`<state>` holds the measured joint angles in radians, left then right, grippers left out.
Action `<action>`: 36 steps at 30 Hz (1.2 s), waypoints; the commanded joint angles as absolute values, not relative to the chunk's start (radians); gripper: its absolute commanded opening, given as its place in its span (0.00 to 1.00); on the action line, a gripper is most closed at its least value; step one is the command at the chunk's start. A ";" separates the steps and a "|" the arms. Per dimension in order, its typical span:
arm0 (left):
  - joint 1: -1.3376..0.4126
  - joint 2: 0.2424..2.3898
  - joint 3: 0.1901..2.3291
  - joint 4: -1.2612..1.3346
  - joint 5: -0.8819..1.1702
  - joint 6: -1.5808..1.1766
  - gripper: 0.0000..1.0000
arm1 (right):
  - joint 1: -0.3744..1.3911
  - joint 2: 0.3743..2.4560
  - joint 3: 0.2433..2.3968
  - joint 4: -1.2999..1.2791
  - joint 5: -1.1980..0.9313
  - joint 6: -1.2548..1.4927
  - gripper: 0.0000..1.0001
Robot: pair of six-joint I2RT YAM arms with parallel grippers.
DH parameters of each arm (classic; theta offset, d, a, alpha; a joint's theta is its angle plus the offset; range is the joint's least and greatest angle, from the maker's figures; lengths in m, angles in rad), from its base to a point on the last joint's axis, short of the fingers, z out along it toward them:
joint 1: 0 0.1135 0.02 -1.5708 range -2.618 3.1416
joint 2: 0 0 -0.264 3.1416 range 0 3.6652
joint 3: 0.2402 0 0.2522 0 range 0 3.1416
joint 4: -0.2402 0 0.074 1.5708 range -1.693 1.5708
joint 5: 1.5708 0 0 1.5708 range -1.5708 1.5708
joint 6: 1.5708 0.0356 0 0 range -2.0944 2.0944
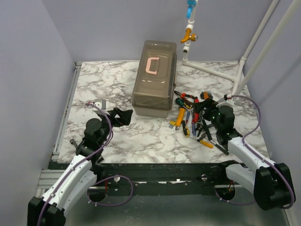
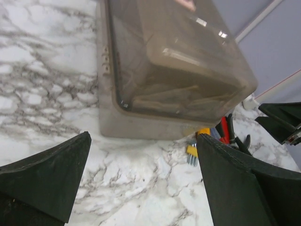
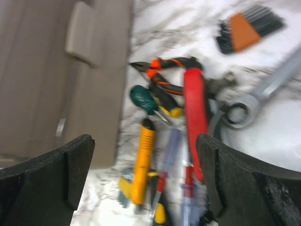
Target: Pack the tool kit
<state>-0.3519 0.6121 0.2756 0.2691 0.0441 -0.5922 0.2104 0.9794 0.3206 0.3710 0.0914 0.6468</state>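
The grey-brown plastic toolbox (image 1: 154, 80) sits mid-table, lid down. Its long side runs away from the arms and a pink handle (image 1: 153, 65) lies flat along the smoky see-through lid. Loose tools (image 1: 190, 120) are piled on the marbled table (image 1: 103, 80) just right of it, among them a yellow-handled screwdriver (image 3: 143, 160), orange-and-black pliers (image 3: 162, 70) and a steel wrench (image 3: 263, 89). The left arm reaches out well above the table, its gripper (image 2: 143, 137) spread and empty, facing the box's near left corner. The right gripper (image 3: 144, 140) hangs over the pile, spread wide with nothing in it.
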 commanded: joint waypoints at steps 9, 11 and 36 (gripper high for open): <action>-0.409 0.819 0.753 -0.060 -0.125 -0.530 0.99 | 0.291 1.270 0.808 0.199 -0.190 0.751 1.00; -0.406 0.914 0.853 -0.113 -0.100 -0.520 0.98 | 0.341 1.331 0.888 0.164 -0.149 0.741 1.00; -0.382 1.452 1.246 -0.291 0.109 -0.486 0.93 | 0.550 1.556 1.146 -0.057 0.022 0.766 0.55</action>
